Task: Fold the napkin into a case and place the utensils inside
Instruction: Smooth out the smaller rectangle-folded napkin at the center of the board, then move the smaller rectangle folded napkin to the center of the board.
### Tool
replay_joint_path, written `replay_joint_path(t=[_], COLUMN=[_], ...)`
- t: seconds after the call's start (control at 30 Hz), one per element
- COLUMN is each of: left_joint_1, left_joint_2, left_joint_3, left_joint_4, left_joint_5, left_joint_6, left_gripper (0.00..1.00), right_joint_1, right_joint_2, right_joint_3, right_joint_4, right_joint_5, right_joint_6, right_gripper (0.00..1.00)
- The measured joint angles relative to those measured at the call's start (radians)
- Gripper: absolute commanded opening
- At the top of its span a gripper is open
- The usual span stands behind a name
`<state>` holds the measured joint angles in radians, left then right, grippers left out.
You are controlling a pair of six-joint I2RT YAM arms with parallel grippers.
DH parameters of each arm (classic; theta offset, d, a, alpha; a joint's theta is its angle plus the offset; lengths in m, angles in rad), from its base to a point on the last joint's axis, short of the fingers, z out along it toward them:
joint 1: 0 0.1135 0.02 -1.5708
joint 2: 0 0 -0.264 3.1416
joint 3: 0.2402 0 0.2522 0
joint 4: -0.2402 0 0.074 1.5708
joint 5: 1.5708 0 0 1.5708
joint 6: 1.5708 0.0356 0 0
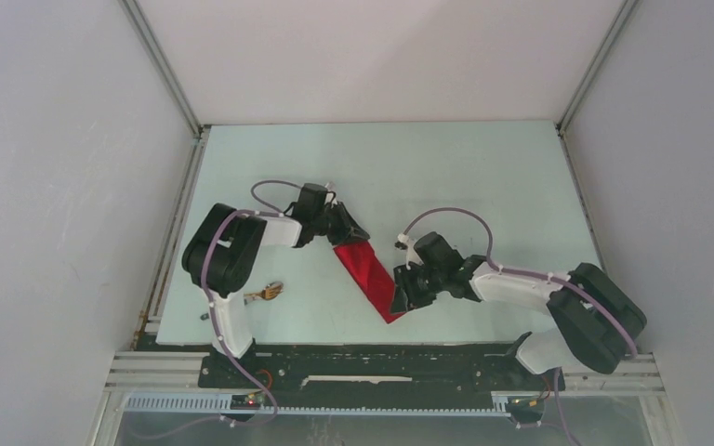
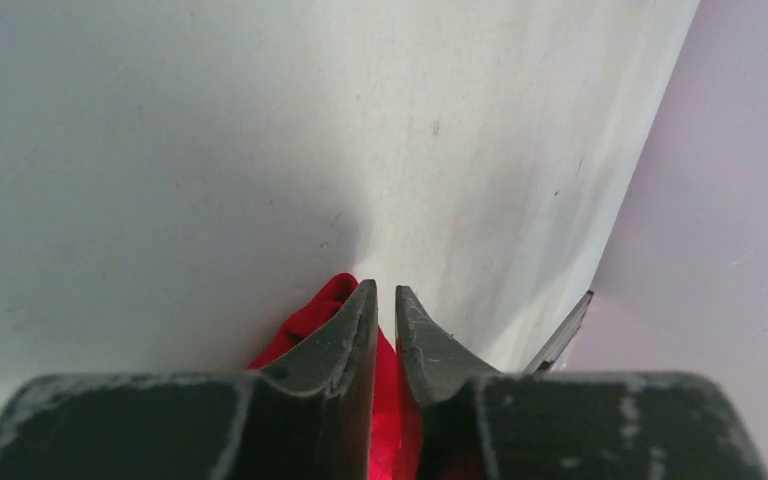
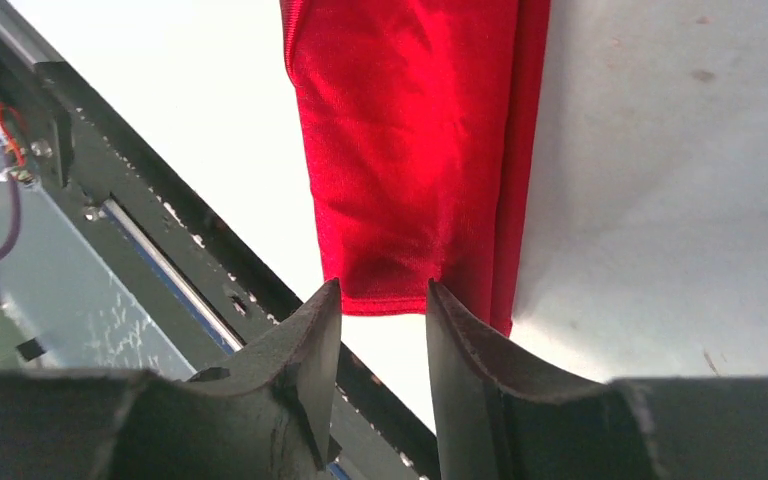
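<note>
The red napkin (image 1: pixel 367 269) lies on the table as a narrow folded strip, running diagonally from far left to near right. My left gripper (image 1: pixel 351 230) is at its far end, and in the left wrist view the gripper (image 2: pixel 385 290) is shut on the red cloth (image 2: pixel 315 315), which bunches between and beside the jaws. My right gripper (image 1: pixel 400 297) is at the strip's near end. In the right wrist view it (image 3: pixel 382 288) is open, with the napkin's hem (image 3: pixel 410 150) just beyond the fingertips. A wooden fork (image 1: pixel 268 293) lies by the left arm's base. The teal utensil is not in view.
The table's near edge and a black rail (image 1: pixel 381 358) run just below the napkin's near end. The rail also shows in the right wrist view (image 3: pixel 160 230). Grey walls enclose the table on the left, right and far sides.
</note>
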<state>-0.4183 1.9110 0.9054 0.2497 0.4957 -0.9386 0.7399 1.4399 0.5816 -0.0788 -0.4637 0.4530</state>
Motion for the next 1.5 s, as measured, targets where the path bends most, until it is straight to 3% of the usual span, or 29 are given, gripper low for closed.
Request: replay_joint_path(t=[0.1,0.17,0.4,0.63,0.83,1.0,1.13,1.27,1.5], left_joint_1=[0.004,0.003,-0.008,0.001,0.022,0.023,0.029,0.031,0.031], left_joint_2=[-0.031,-0.103,-0.222,-0.060,-0.014,-0.041,-0.153,-0.367,-0.725], left_joint_3=[0.013,0.013,0.005,-0.012,-0.017,-0.004,-0.015,-0.036,-0.053], left_joint_4=[-0.045,-0.097,-0.098,-0.060,-0.005,-0.059,-0.142,-0.224,-0.393], left_joint_5=[-0.002,0.002,0.008,0.003,0.019,-0.014,-0.038,-0.059,-0.122], left_joint_6=[0.026,0.041,0.049,0.040,0.024,0.059,0.086,0.111,0.176], left_gripper=[0.39,0.43,0.36,0.33,0.35,0.44,0.51,0.55,0.64], right_joint_1=[0.033,0.054,0.087,0.106,0.099,0.099,0.117,0.200,0.313], right_joint_2=[-0.050,-0.080,-0.092,0.045,0.087,0.054,-0.017,-0.088,-0.077], right_joint_3=[0.037,0.069,0.099,-0.002,-0.056,-0.044,-0.010,0.054,0.103], right_joint_4=[-0.102,-0.150,-0.039,0.222,0.241,0.183,0.035,-0.087,-0.049], right_joint_5=[0.080,0.114,-0.013,-0.106,-0.084,-0.028,0.076,0.168,0.259], right_joint_6=[-0.015,-0.020,0.056,0.173,0.176,0.155,0.131,0.132,0.238], right_gripper=[0.49,0.51,0.53,0.52,0.52,0.52,0.54,0.57,0.63])
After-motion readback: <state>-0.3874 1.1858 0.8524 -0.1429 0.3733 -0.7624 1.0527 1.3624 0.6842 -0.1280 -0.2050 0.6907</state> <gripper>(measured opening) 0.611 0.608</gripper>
